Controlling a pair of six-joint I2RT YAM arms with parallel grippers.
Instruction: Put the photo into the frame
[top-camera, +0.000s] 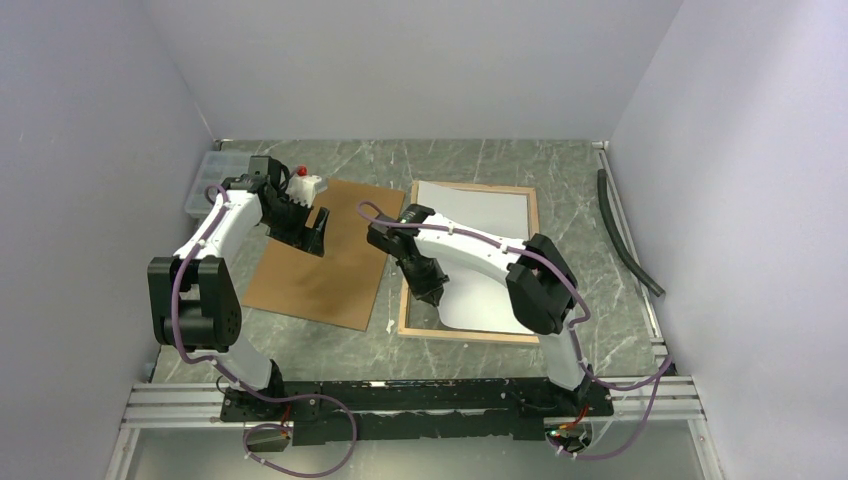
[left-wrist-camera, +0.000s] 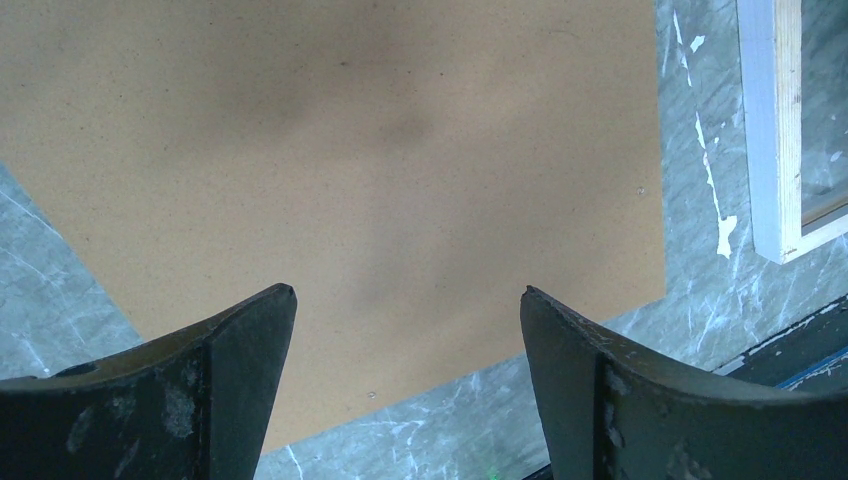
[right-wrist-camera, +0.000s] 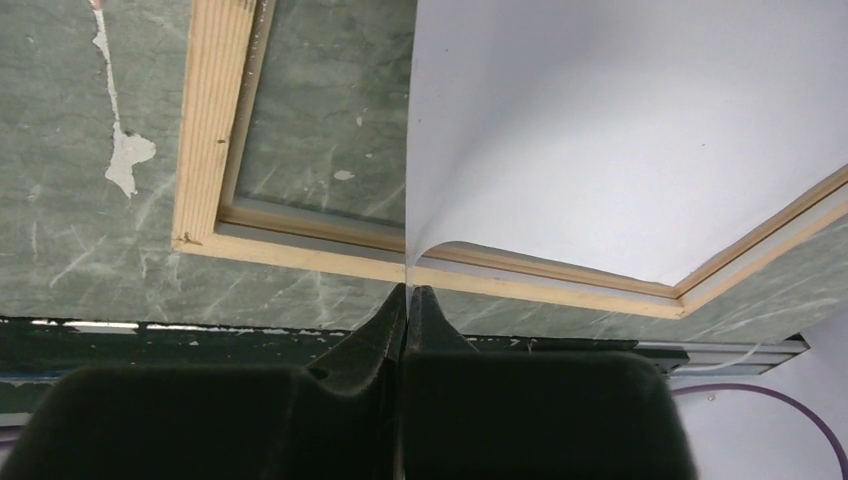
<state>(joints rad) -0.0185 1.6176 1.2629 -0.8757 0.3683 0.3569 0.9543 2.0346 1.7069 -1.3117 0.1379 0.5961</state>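
The frame (top-camera: 470, 187) lies flat right of centre with its light-wood back rim up. The photo (top-camera: 480, 225) rests in it with its plain white back up, so the picture side is hidden. My right gripper (top-camera: 432, 297) is shut on the photo's near left edge, and that edge curls upward over the frame's near rim. In the right wrist view, the photo (right-wrist-camera: 600, 130) rises from my right gripper (right-wrist-camera: 408, 288), with bare pane (right-wrist-camera: 330, 100) inside the rim (right-wrist-camera: 205, 130) to its left. My left gripper (left-wrist-camera: 408, 292) hangs open and empty over the brown backing panel (left-wrist-camera: 350, 130).
The backing panel (top-camera: 330, 275) lies left of the frame, whose white corner (left-wrist-camera: 775, 130) shows beside it. A clear plastic box (top-camera: 200, 185) and a white object with a red cap (top-camera: 305, 182) sit at the far left. A black hose (top-camera: 625, 235) runs along the right wall.
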